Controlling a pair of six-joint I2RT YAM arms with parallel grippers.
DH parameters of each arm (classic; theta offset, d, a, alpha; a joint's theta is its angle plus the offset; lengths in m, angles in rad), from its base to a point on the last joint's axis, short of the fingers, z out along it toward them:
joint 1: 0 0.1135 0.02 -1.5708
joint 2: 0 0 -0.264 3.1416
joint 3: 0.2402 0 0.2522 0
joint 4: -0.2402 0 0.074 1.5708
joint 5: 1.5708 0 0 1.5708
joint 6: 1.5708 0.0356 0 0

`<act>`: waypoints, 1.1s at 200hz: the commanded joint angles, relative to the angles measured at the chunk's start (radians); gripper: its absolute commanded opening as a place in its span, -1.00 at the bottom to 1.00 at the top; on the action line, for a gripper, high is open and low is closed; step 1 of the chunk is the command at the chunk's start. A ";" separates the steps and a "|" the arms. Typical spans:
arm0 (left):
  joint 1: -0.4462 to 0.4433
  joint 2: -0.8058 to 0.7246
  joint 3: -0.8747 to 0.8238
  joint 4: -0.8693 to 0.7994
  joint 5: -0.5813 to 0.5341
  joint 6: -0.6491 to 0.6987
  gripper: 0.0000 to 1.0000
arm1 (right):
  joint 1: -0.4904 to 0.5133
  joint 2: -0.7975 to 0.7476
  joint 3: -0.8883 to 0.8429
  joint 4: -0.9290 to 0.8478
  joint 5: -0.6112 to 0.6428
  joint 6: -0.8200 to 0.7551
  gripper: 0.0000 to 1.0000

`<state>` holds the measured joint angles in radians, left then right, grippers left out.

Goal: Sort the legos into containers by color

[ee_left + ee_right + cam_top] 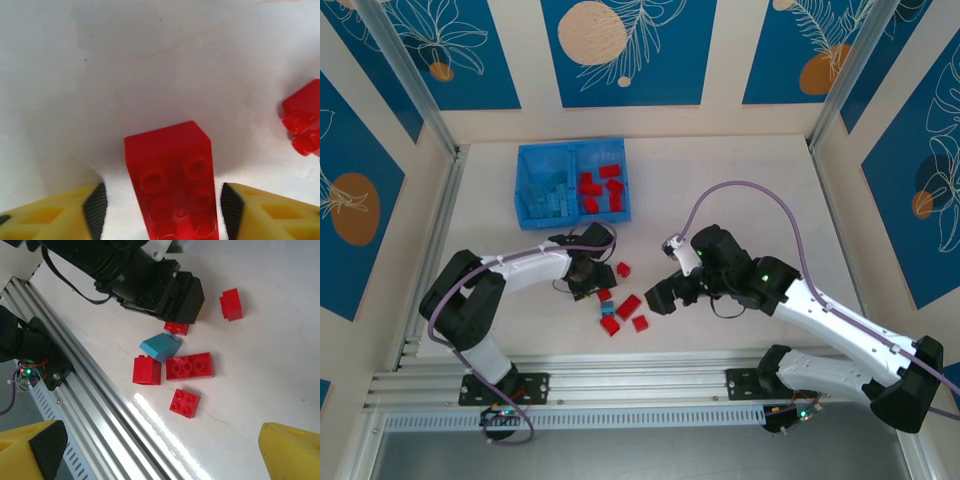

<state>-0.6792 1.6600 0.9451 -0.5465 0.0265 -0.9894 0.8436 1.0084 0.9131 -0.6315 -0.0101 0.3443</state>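
The left gripper (164, 210) is lowered to the table (740, 200) with its yellow, black-padded fingers (75, 215) on either side of a red brick (172, 185). The jaws are partly open. A strip of table shows between the left pad and the brick and a thinner one at the right pad, so the brick is straddled, not clamped. This brick is bright red, rectangular, two studs wide, and lies flat with its round studs up. A second red brick (302, 122) lies near it at the right edge of the left wrist view. The right gripper (162, 455) hovers above the table with its jaws fully apart and holds nothing. Below it lie the remaining loose legos: a light blue brick (160, 346), tilted, just beside a long red brick (190, 365); a square red brick (184, 403) with four studs; a red block (147, 370); and a separate red block (231, 304) farther off. The blue bin (573, 148) stands at the far side of the table, well apart from the loose group. Its left compartment (523, 190) holds light blue bricks and its right compartment (626, 190) holds red bricks.
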 commanded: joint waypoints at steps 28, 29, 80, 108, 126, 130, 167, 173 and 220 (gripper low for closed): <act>0.014 -0.021 -0.036 -0.050 -0.057 0.054 -0.23 | -0.003 0.066 -0.004 -0.013 -0.128 0.014 0.95; 0.014 -0.023 -0.037 -0.051 -0.057 0.055 -0.23 | -0.003 0.068 -0.004 -0.013 -0.129 0.013 0.95; 0.042 -0.193 0.058 -0.152 -0.212 0.184 -0.45 | -0.002 0.078 0.029 0.026 -0.117 0.023 0.89; 0.068 -0.231 0.193 -0.108 -0.340 0.349 -0.47 | -0.010 0.036 0.015 0.083 -0.007 0.055 0.90; 0.107 -0.163 0.306 -0.065 -0.407 0.436 -0.48 | -0.018 0.021 0.013 0.113 0.052 0.081 0.90; 0.116 -0.139 0.332 -0.055 -0.413 0.449 -0.49 | -0.021 0.018 0.013 0.116 0.062 0.085 0.90; 0.191 0.115 0.592 0.029 -0.405 0.558 -0.49 | -0.023 0.018 0.032 0.127 0.103 0.127 0.90; 0.201 0.170 0.648 0.022 -0.400 0.568 -0.49 | -0.023 0.018 0.031 0.129 0.102 0.133 0.90; 0.261 0.535 1.109 -0.126 -0.352 0.551 -0.41 | -0.015 0.018 0.030 0.119 0.096 0.171 0.89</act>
<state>-0.4507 2.0842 1.8580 -0.5716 -0.3412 -0.4606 0.8242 1.0389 0.9142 -0.5182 0.0753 0.4793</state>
